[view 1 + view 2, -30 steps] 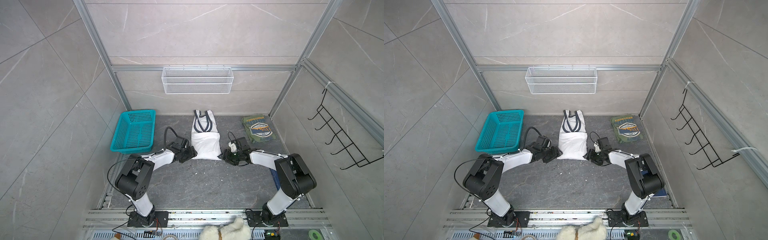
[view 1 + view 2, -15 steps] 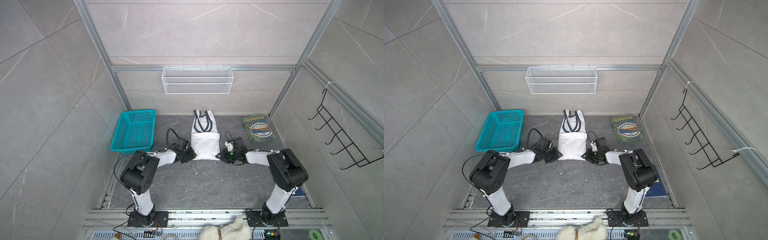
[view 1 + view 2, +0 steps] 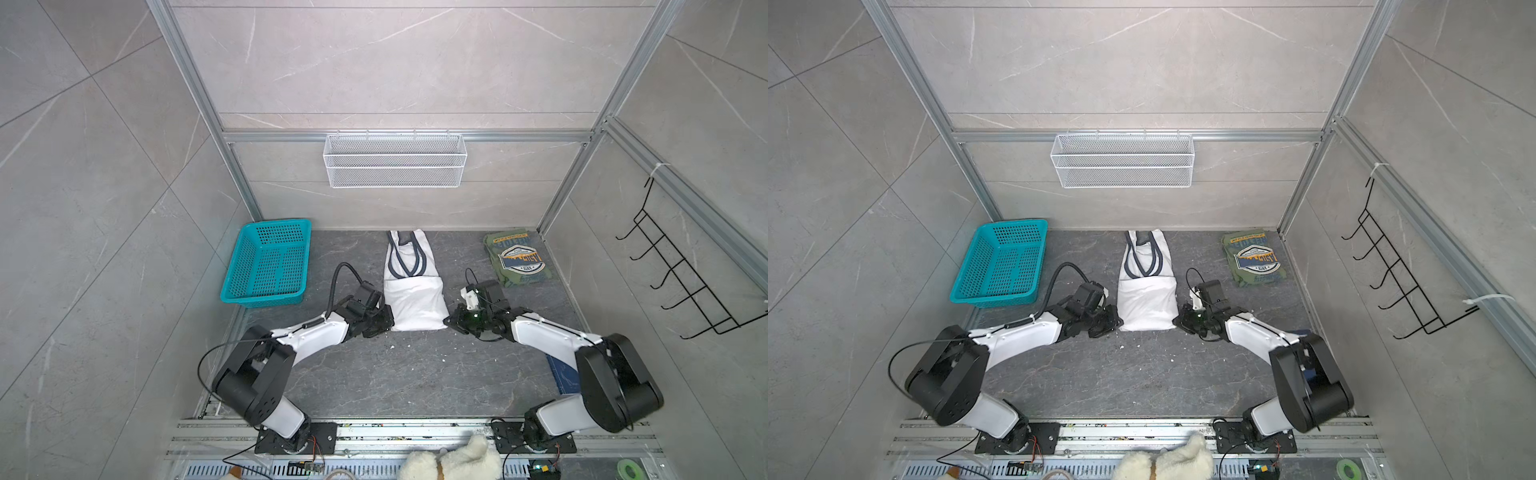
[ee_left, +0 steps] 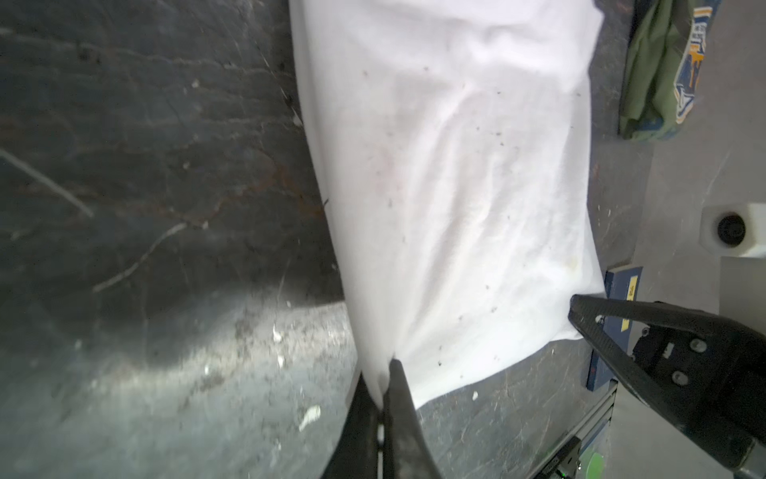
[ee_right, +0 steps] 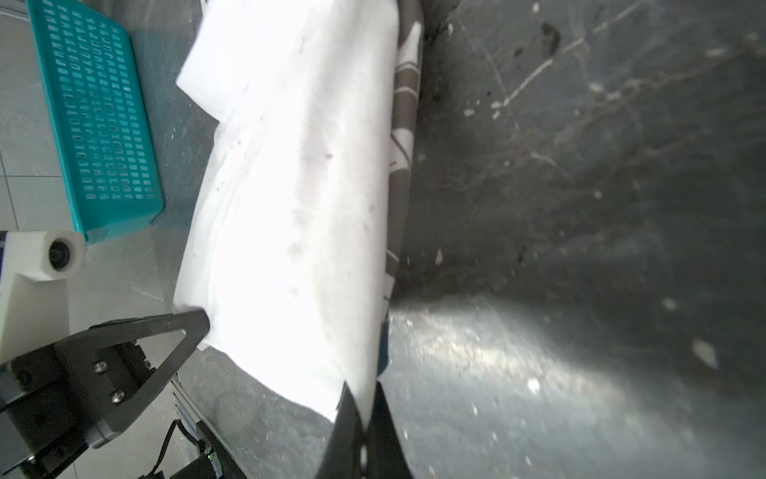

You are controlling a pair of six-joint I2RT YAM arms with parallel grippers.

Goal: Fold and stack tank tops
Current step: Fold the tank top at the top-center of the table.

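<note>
Left tool (image 4: 383, 373) and right tool (image 5: 360, 394) each pinch a near corner of the white tank top (image 3: 415, 303), arms reaching low.

Left arm (image 3: 316, 334): low, elbow bent, forearm reaching inward.
Left gripper (image 4: 383, 375): jaws pinched together on a near corner of the white top (image 4: 447, 166) (cloth puckers at the tips).
Right arm (image 3: 548, 338): mirrored, low, reaching inward.
Right gripper (image 5: 359, 400): jaws pinched on the opposite near corner.
</note>
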